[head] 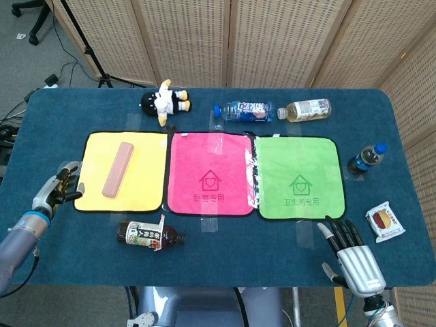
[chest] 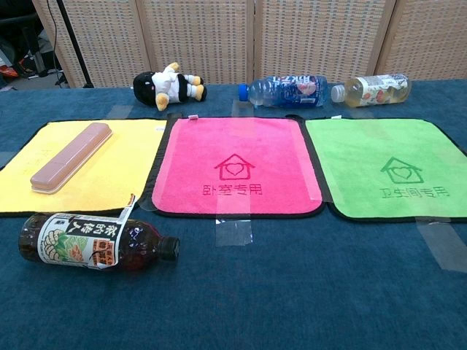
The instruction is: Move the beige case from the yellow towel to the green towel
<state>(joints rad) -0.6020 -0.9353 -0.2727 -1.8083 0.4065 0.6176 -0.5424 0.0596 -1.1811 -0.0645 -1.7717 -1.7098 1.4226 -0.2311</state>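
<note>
A long beige case [head: 118,169] [chest: 71,157] lies lengthwise on the yellow towel [head: 146,191] [chest: 124,171] at the left. The green towel [head: 298,178] [chest: 394,168] lies bare at the right, with a pink towel [head: 210,174] [chest: 233,164] between the two. My left hand [head: 58,187] hovers just off the yellow towel's left edge, holding nothing, fingers loosely apart, well short of the case. My right hand [head: 351,252] hovers open near the front edge, below the green towel's right corner. Neither hand shows in the chest view.
A dark tea bottle [head: 148,235] [chest: 95,240] lies in front of the yellow towel. A plush toy [head: 165,101], a blue-label bottle [head: 244,111] and a pale bottle [head: 308,109] line the far side. A blue-capped bottle [head: 366,159] and a snack packet [head: 385,221] sit at the right.
</note>
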